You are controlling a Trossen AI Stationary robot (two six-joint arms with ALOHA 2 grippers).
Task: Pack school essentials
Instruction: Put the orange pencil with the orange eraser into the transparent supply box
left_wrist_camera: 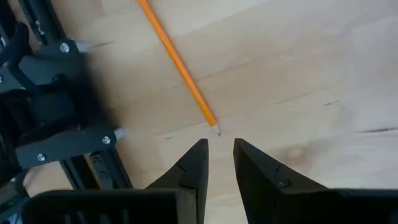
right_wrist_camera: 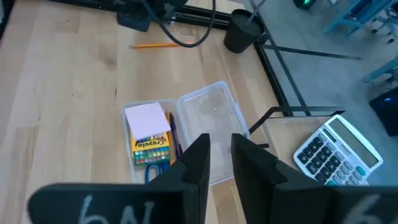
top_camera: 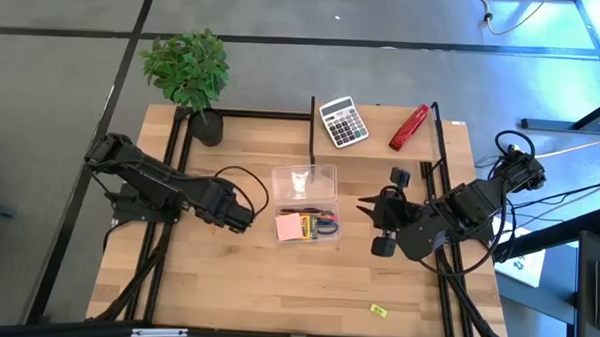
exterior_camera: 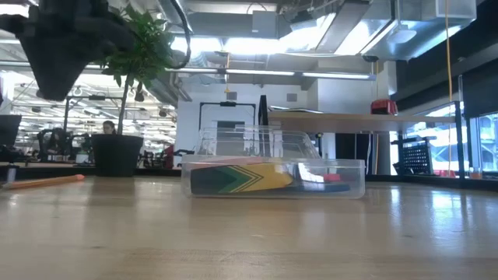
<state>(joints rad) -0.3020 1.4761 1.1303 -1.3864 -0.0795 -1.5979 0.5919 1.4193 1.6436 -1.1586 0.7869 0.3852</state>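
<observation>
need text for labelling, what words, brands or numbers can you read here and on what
"Crayola" on the green-yellow crayon box lying in the clear container under the pink note pad.
Large white handwritten marks on the right gripper body near the camera: cut off, not readable.
Grey calculator: key and display markings too small to read.
Red stapler: no legible text.

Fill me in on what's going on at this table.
The robot is packing school supplies into a clear box mid-table; a pink note pad and crayon box already lie inside, its lid open. The left gripper hovers over an orange pencil on the table, fingers slightly apart, holding nothing. The right gripper waits above the box. A yellow piece lies near the front edge.
</observation>
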